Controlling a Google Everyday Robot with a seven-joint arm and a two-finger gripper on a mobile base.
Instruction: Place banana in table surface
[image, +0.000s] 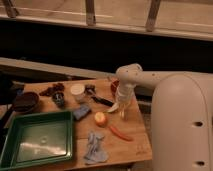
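Gripper (123, 104): lowered over table surface (136, 144), just right of and behind round yellow-orange fruit (100, 118); open or closed, cannot tell.
Banana (114, 107): pale, at the gripper's tip, just right of the fruit, low over the wood; contact with it not discernible.
Orange-red carrot-like piece (120, 132): just in front of the fruit, to its right.
Crumpled blue cloth (95, 148): in front of the fruit.
Green tray (10, 150): well left of the fruit.

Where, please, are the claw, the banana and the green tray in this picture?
claw (123, 106): camera view, between its tips, over the table surface (137, 145).
banana (114, 108): camera view, its pale end beside the claw.
green tray (40, 116): camera view, its far rim.
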